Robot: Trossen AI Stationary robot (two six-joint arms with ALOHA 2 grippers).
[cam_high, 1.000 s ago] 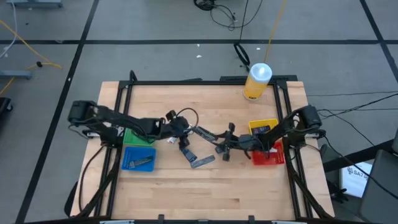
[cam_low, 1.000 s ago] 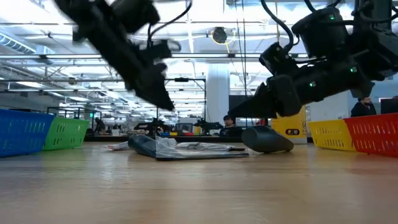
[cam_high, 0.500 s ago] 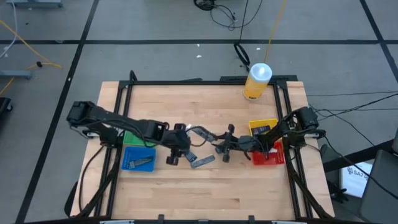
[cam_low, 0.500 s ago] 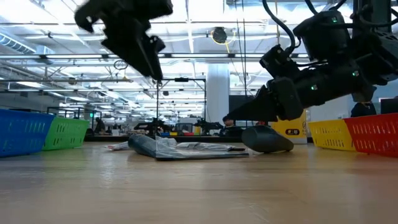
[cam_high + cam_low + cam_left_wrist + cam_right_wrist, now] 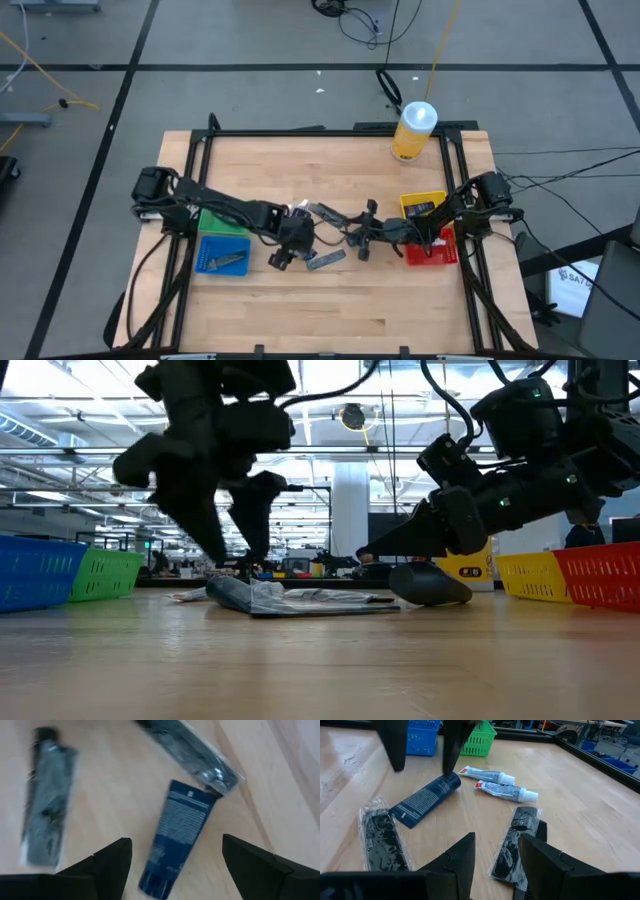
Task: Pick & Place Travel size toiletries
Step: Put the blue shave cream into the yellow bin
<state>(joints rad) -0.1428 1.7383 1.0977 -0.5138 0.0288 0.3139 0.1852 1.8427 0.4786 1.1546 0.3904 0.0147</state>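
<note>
The left gripper [image 5: 172,857] hangs with its fingers spread wide and empty, straddling a dark blue tube [image 5: 181,835] that lies flat on the table [image 5: 400,300] near the middle. This looks like the reach for a pick: the next move would be to drop lower, square up across the tube and close. The right gripper [image 5: 496,852] waits to the right, fingers part open and holding nothing, over a bagged black comb [image 5: 516,842], with two white tubes [image 5: 495,784] beyond
</note>
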